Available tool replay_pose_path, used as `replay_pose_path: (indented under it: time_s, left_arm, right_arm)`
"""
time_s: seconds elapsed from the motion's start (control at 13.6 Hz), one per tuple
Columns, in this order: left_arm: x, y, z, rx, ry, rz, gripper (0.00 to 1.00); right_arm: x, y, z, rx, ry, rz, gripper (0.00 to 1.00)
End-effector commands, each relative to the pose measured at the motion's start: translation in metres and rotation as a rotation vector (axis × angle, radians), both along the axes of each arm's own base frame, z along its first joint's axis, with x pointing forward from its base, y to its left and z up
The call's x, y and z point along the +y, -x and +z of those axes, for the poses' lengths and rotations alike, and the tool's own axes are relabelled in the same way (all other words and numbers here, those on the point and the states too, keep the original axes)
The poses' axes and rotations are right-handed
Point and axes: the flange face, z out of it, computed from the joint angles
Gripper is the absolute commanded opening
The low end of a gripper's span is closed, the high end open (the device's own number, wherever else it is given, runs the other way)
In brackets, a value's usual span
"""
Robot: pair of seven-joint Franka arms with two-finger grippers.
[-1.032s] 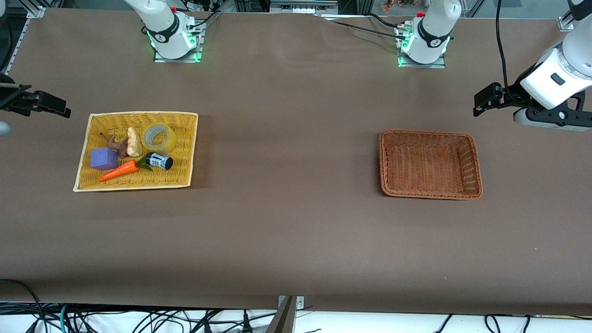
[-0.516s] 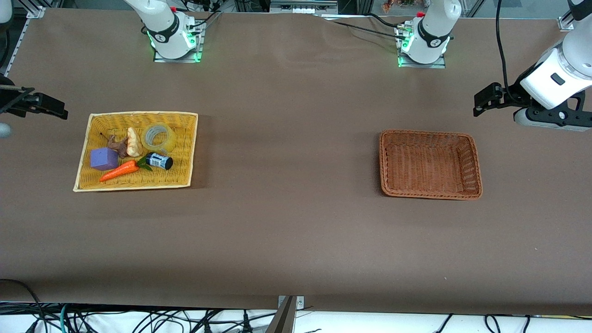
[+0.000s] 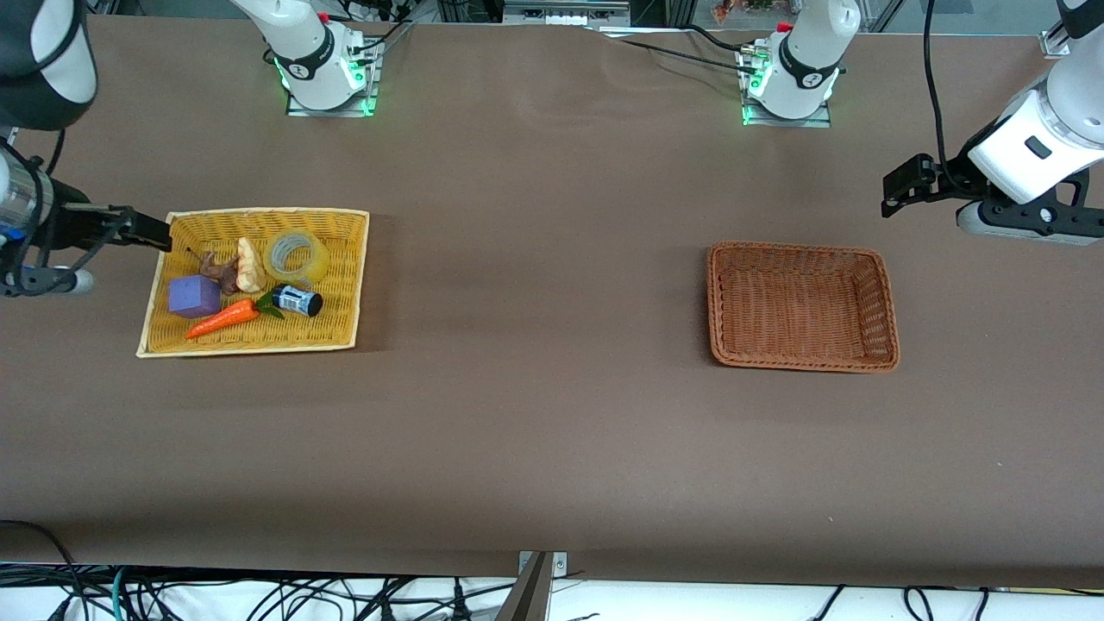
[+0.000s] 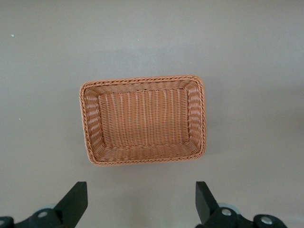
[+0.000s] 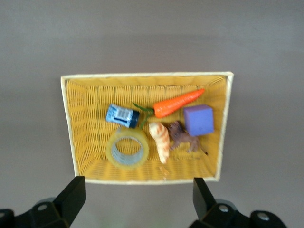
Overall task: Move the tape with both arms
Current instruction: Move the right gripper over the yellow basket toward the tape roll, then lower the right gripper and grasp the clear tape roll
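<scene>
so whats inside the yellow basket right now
The yellow basket holds the tape, a dark labelled cylinder, a toy carrot, a purple cube, a pale shell-like piece and a brown figure. The weave under them is hidden.

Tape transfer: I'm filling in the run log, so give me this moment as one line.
tape: in yellow basket | right gripper: open, over basket edge | left gripper: open, waits | brown basket: empty

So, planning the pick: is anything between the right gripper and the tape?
Nothing visible. The right gripper is over the yellow basket's edge, fingers open; the tape lies flat, uncovered, with the dark cylinder and pale object beside it.
</scene>
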Motion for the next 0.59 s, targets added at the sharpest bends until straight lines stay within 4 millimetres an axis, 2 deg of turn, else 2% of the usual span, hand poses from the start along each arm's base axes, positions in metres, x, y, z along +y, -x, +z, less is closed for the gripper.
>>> replay_pose_path:
  time_s: [0.0,0.15,0.22,0.29,0.52]
  left_arm:
    - [0.001,-0.002,0.004,-0.011,-0.012,-0.022,1.00]
    - [0.001,-0.002,0.004,-0.011,-0.012,-0.023,1.00]
    - [0.002,-0.002,0.004,-0.009,-0.012,-0.022,1.00]
    - [0.002,-0.002,0.005,-0.012,-0.012,-0.020,1.00]
    - [0.000,-0.003,0.004,-0.011,-0.012,-0.019,1.00]
  right_arm:
    - [0.004,0.022,-0.067,-0.015,-0.034,-0.069,1.00]
    - [0.023,0.038,-0.117,0.006,-0.024,-0.132,1.00]
    - [0.026,0.050,-0.135,0.000,-0.020,-0.162,1.00]
    - [0.041,0.064,-0.155,-0.013,-0.020,-0.162,1.00]
    - [0.069,0.094,-0.196,-0.032,-0.016,-0.191,1.00]
